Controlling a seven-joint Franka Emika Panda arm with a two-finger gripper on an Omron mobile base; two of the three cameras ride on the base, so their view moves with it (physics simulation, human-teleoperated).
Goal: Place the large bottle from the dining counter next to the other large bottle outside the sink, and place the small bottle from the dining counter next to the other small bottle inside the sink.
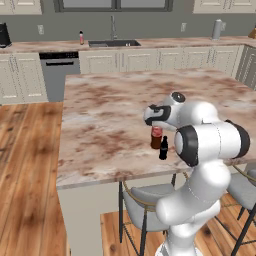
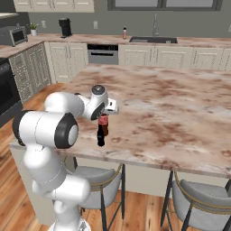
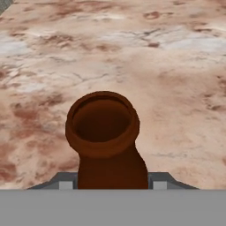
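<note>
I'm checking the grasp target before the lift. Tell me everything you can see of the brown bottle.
The brown bottle looks like glass, with a red label band, a narrow neck and an open, uncapped mouth with a thick rim. It stands upright near the front edge of the dining counter, with the small black bottle close beside it. The gripper is shut on its neck from above, one finger on each side.

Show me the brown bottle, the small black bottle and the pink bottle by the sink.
brown bottle [image 3: 102, 121], hand view, open mouth rim.
small black bottle [image 1: 163, 149], left base view, body.
pink bottle [image 1: 81, 38], left base view, body.
</note>
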